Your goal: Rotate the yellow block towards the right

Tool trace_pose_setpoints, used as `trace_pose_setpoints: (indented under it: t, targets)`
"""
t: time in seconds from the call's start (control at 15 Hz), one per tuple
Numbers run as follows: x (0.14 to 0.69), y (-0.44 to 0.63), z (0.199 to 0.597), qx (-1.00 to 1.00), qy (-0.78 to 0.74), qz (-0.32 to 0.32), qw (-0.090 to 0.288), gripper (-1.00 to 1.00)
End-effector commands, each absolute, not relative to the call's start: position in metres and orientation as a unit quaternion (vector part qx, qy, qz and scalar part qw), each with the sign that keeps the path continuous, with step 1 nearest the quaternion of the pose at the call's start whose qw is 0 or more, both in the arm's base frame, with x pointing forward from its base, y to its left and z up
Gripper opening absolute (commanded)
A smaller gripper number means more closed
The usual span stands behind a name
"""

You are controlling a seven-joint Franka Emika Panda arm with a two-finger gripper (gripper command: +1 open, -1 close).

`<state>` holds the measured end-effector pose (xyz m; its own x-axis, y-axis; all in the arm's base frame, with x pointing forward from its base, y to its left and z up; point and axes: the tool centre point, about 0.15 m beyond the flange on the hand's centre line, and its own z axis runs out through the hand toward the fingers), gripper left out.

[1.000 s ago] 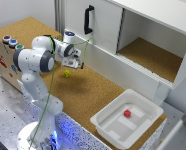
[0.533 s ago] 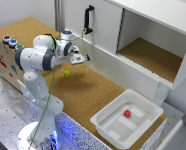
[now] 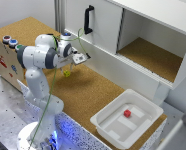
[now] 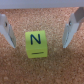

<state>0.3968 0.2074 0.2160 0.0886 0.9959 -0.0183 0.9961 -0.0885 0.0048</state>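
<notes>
Wrist view: yellow block (image 4: pixel 36 44), its "N" face upright, sits untouched between wide-spread, empty fingers (image 4: pixel 74 30).

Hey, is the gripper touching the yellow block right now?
Apart. In the wrist view the yellow block sits on the cork surface between the open fingers of the gripper, with bare cork showing on both sides of it.

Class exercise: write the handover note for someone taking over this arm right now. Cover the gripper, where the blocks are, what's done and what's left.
Gripper: open, fingers either side of the yellow block, not touching it.
Yellow block: on the cork table, below the gripper, letter N face up.
Red block: in the white bin, not part of the job.
Done: gripper lined up over the block.
Left: descend, close, rotate the block right, release.
</notes>
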Motion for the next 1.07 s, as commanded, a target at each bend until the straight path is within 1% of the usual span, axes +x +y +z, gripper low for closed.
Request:
trace_pose_setpoints:
  t: [0.0, 0.07, 0.67, 0.8, 0.93, 1.0]
  targets:
    - [0.399, 0.207, 0.199, 0.724, 0.689, -0.007, 0.021, -1.0]
    - [0.399, 0.206, 0.199, 0.727, 0.686, -0.005, 0.015, -1.0]
    - [0.4, 0.201, 0.2, 0.756, 0.655, -0.007, 0.024, -1.0]
    - [0.4, 0.199, 0.211, 0.769, 0.639, 0.0, 0.024, -1.0]
    - [0.403, 0.196, 0.229, 0.797, 0.604, 0.01, 0.016, -1.0]
    - [0.402, 0.195, 0.234, 0.809, 0.587, 0.009, 0.02, -1.0]
